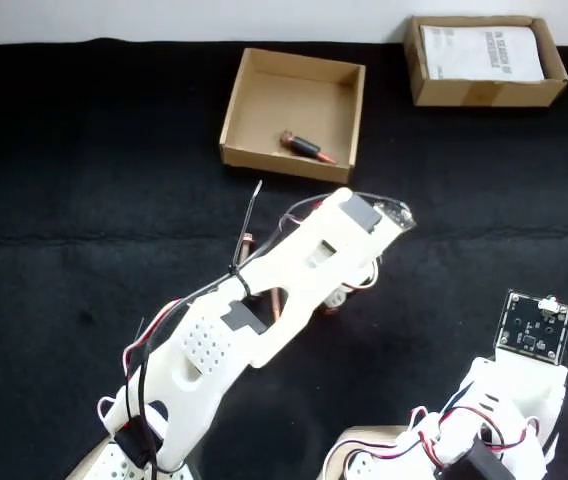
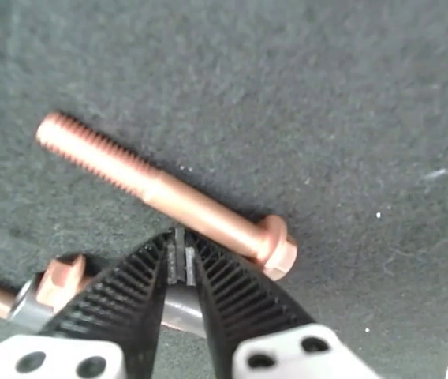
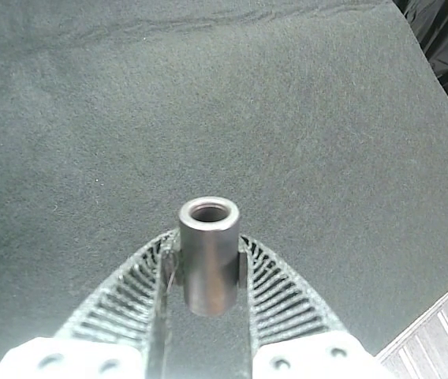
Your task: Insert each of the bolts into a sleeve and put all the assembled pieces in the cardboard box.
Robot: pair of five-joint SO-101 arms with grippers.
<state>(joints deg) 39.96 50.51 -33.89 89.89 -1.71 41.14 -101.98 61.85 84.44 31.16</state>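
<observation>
My left gripper (image 2: 181, 251) is shut, its tips touching just beside a copper bolt (image 2: 161, 193) that lies flat on the black mat. A second bolt head (image 2: 58, 278) with a grey piece against it lies close to one finger. In the high view the left arm (image 1: 294, 270) stretches over the table's middle and covers its gripper; bits of copper bolts (image 1: 276, 300) peek out beside it. My right gripper (image 3: 207, 243) is shut on a grey sleeve (image 3: 208, 272), held upright with its bore showing. The cardboard box (image 1: 239, 105) holds one assembled piece (image 1: 306, 147).
A second cardboard box (image 1: 424, 85) with a printed sheet inside stands at the back right. The right arm (image 1: 524, 400) sits at the front right. A wooden edge (image 3: 437, 339) shows beyond the mat near the right gripper.
</observation>
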